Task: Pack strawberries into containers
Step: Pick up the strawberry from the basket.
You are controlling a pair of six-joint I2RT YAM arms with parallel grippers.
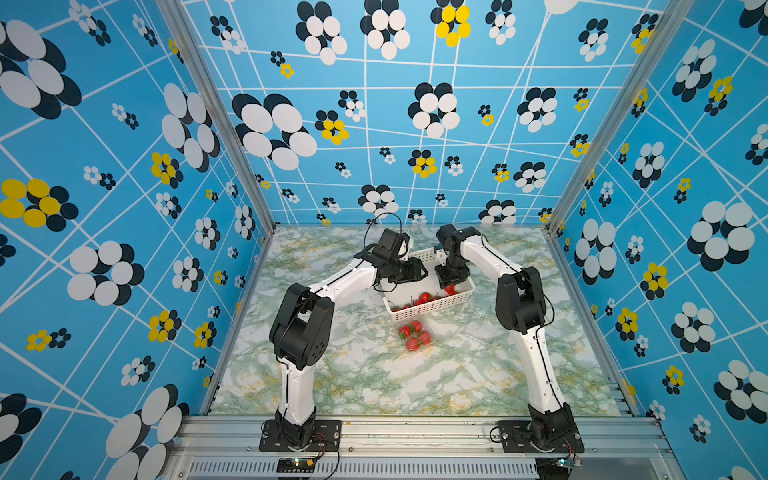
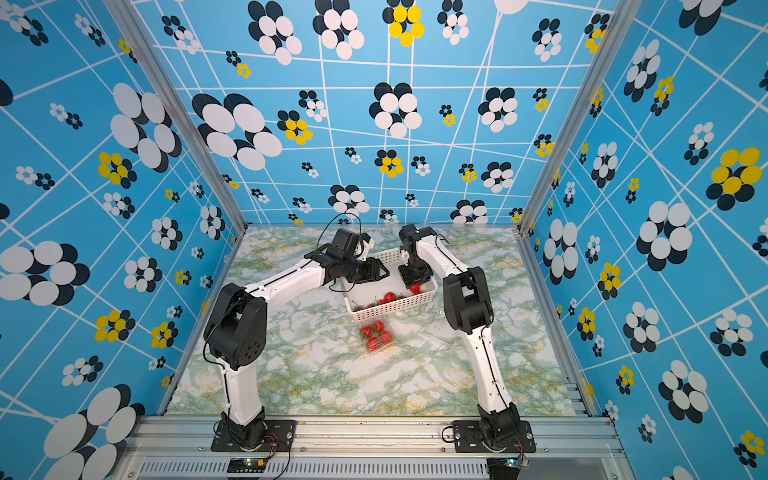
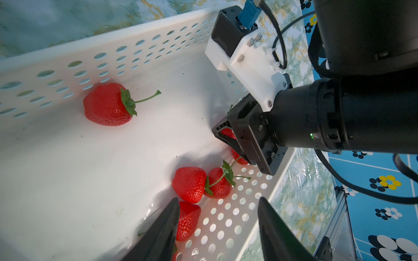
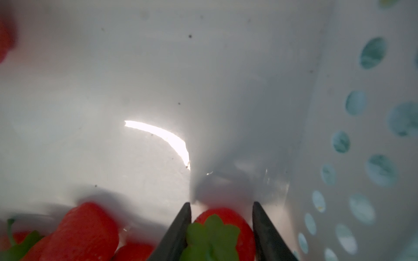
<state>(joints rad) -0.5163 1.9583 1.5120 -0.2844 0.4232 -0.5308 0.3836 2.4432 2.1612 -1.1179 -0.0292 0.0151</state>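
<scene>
- With 12 o'clock set at the far wall and 6 o'clock at the arm-base rail, I read the white basket (image 1: 432, 309) as sitting just past the middle of the marbled table (image 1: 374, 382), toward 12 o'clock.
- Filled container (image 1: 431, 331): a clear box just beside the basket's near wall, at the basket's 6 o'clock. It holds about four strawberries (image 1: 412, 344), packed close together. I cannot tell how its lid stands.
- Second container (image 1: 484, 318): only faint glints of clear plastic, at 4 o'clock from the basket, near the right arm's elbow. It is too faint for me to read its lid or contents.
- Basket contents, left wrist view: a lone strawberry (image 3: 106, 105) lies against one perforated long wall, its stem pointing along that wall. A touching pair (image 3: 188, 184) lies by the opposite wall. One more berry (image 3: 188, 219) is partly hidden behind a left finger (image 3: 162, 232).
- Right gripper (image 4: 221, 204): down inside the basket at its 3 o'clock end. The jaws stand narrow, with both fingers against the sides of the clamped strawberry (image 4: 226, 217), green cap toward the camera. I cannot tell whether that berry is off the basket floor. Blurred red berries lie beside it.
- Left gripper (image 3: 218, 198): above the basket's 10 o'clock corner. The jaws are about half spread and hold nothing. The perforated wall shows in the gap between them.
</scene>
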